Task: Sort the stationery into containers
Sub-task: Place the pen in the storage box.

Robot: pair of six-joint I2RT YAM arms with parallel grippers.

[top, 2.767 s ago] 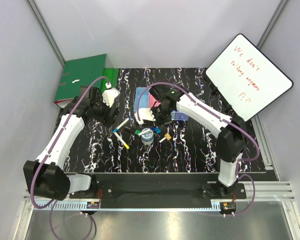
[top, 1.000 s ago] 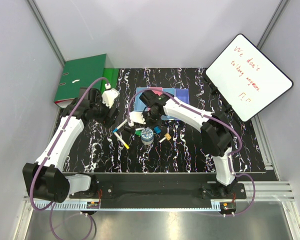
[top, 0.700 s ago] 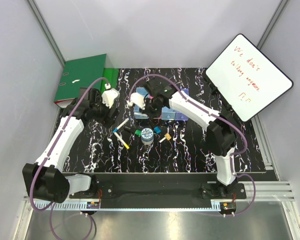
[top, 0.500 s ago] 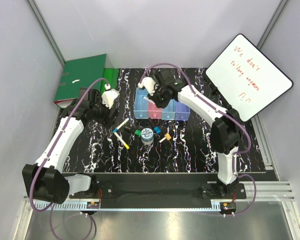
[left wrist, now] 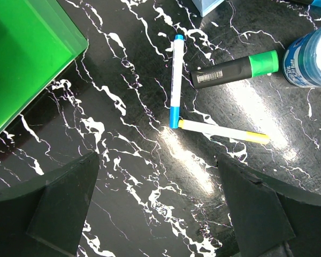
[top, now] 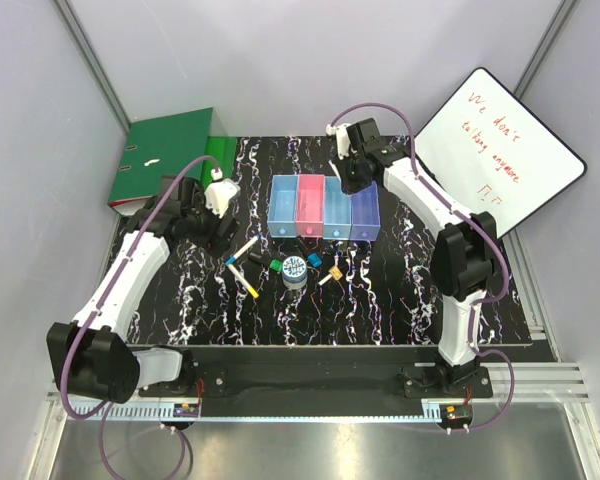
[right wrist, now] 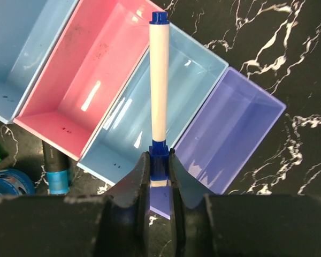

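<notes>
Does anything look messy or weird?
Nothing looks broken or spilled. The yellow-capped marker, round blue tub and other bits lie scattered in front of the bins, which look empty. The right gripper pinches a blue-capped marker.

Glossy translucent plastic containers (top: 323, 208) on shiny marbled table (top: 380, 290).

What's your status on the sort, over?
Right gripper shut on a blue-capped marker, up by the bins. Left gripper open over a yellow-capped marker. Bins look empty; nothing seen blocking the drop.
</notes>
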